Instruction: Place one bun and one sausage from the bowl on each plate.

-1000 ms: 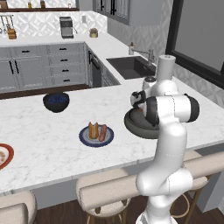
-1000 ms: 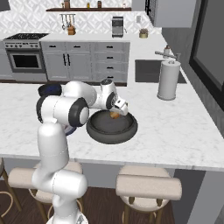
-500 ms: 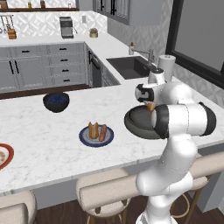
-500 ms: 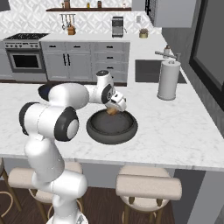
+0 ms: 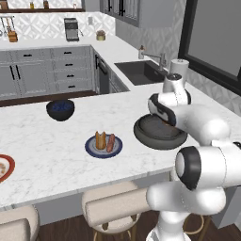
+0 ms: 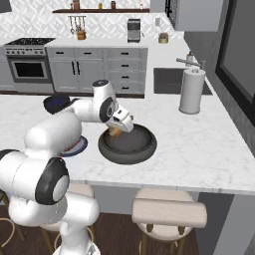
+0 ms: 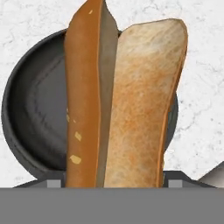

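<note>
From the left base view, a white marble island counter (image 5: 56,141) carries the dark grey bowl (image 5: 159,133), the dark blue plate (image 5: 104,146) with a bun and sausage on it, the orange-rimmed plate (image 5: 4,168) at the left edge and a small dark blue-black bowl (image 5: 60,109), with grey cabinets (image 5: 47,70) and a sink (image 5: 141,73) behind. From the right base view, the gripper (image 6: 118,130) hangs over the bowl's far-left rim with a bun (image 6: 116,132) at its tip, a paper-towel roll (image 6: 192,91) standing well to the right and a stove (image 6: 29,62) on the back wall. In the hand view the split bun fills the middle, standing up from between the jaws, which are parted partway and clasp it above the bowl and marble.
</note>
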### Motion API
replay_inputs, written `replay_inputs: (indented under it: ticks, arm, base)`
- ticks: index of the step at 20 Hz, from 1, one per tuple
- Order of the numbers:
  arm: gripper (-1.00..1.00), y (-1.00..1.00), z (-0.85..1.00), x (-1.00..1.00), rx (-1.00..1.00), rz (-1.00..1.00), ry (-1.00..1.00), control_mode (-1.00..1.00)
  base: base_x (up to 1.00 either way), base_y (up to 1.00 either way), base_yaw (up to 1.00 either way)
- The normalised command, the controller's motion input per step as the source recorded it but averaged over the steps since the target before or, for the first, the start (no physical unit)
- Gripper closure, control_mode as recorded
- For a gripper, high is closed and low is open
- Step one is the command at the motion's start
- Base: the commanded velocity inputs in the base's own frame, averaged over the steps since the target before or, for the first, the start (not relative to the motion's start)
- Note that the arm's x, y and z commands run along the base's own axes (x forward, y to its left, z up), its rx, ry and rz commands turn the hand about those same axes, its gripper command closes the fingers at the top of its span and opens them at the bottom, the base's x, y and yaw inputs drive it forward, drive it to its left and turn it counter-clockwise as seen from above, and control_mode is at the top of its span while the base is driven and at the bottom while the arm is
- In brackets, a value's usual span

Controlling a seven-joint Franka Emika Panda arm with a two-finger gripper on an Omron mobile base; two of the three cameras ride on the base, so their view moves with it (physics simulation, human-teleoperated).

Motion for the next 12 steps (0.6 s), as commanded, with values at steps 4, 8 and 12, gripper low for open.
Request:
replay_inputs:
  ticks: [4,8,12]
  arm:
    - [1.00,0.71,-0.25,-0.75,-0.06,0.29,0.00,1.00]
    - [1.00,0.00,0.00,0.00,0.00,0.00,0.00,1.00]
    - [1.00,0.00,0.00,0.00,0.00,0.00,0.00,1.00]
  base:
    - [-0.22,0.25,0.11]
    - [-0.28,1.00,0.34]
    - [0.08,1.00,0.17]
